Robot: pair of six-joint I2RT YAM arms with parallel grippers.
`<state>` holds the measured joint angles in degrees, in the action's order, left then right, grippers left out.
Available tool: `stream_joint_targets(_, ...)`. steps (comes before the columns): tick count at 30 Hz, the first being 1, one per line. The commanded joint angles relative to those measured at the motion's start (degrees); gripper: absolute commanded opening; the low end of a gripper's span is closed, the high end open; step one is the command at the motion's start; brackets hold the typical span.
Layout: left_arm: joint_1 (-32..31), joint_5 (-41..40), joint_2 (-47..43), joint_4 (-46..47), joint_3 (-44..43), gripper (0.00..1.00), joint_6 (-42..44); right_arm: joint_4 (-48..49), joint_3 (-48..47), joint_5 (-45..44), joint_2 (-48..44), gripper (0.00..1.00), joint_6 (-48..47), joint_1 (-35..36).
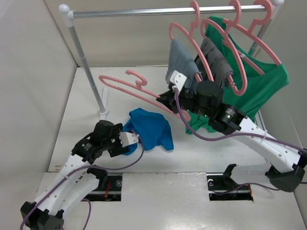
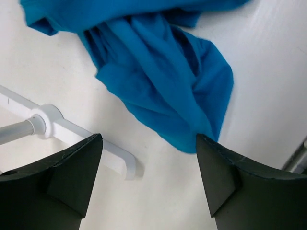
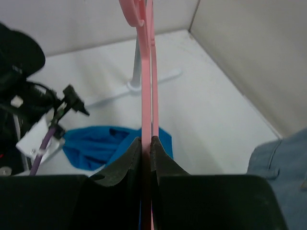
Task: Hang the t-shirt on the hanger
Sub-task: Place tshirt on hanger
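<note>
**A:** Where is the t-shirt [image 1: 148, 128]?

**B:** Crumpled in a heap on the white table [image 1: 225, 153], left of the middle and near the foot [image 2: 72, 129] of the clothes rail [image 1: 163, 10]. It is bright blue and bunched up, with no sleeve or collar clearly laid out.

**A:** Does the left gripper [image 2: 148, 143] have it?

**B:** No. Its jaws are spread wide and only table, the end of the rail's white foot and the tip of the cloth show between them. In the left wrist view the rest of the cloth lies just beyond the fingertips, and from above the gripper sits at the heap's left edge.

**A:** And the hanger [image 1: 129, 86]?

**B:** It is off the rail, in the air above the table, behind the t-shirt and tilted. One shoulder reaches out to the left and the hook points up and back. The t-shirt is not on it.

**A:** What holds it up?

**B:** The right gripper [image 3: 147, 143], which is pinching the hanger. In the right wrist view the thin pink plastic runs straight up between the two dark fingers [image 3: 165, 160], which press on it from both sides. The blue heap shows on the table below.

**A:** Anything else nearby?

**B:** A green shirt [image 1: 261, 86] and grey garments [image 1: 184, 60] hang from the rail on other pink hangers, behind the right arm.
</note>
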<state>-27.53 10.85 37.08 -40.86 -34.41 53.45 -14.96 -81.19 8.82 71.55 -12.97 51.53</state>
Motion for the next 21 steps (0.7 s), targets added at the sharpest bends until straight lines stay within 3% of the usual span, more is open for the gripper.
stream_joint_targets(1,0.0,-0.9,1.9,9.5,-3.3,0.76,-10.3,0.6,5.7,-4.1,-5.2,0.00,4.2,0.6)
stream_joint_targets(2,0.5,0.2,3.1,11.2,-4.0,0.76,-16.2,0.5,7.0,-4.7,-6.1,0.00,4.7,0.6)
stream_joint_targets(6,1.3,4.0,12.7,12.1,-7.9,0.70,-21.5,-1.4,11.5,-6.4,-9.1,0.00,6.0,0.6)
stream_joint_targets(9,3.4,9.4,18.6,9.6,-8.6,0.69,-19.4,-4.2,13.9,-7.1,-10.5,0.00,6.0,0.6)
stream_joint_targets(13,4.0,8.6,25.4,7.6,-8.0,0.65,-14.6,-6.2,17.1,-8.1,-13.3,0.00,6.6,0.6)
stream_joint_targets(17,4.0,5.2,30.5,8.2,-7.9,0.43,-12.0,-6.2,19.6,-10.3,-16.3,0.00,7.3,0.6)
stream_joint_targets(18,4.0,5.2,31.0,7.6,-8.5,0.21,-11.2,-6.8,20.3,-10.3,-17.0,0.00,7.3,0.6)
stream_joint_targets(19,4.0,5.2,31.0,7.6,-9.2,0.08,-11.2,-6.8,20.3,-10.3,-17.1,0.00,7.3,0.6)
stream_joint_targets(21,4.0,5.8,30.1,7.6,-10.2,0.01,-10.7,-7.4,20.9,-10.8,-17.7,0.00,7.3,0.6)
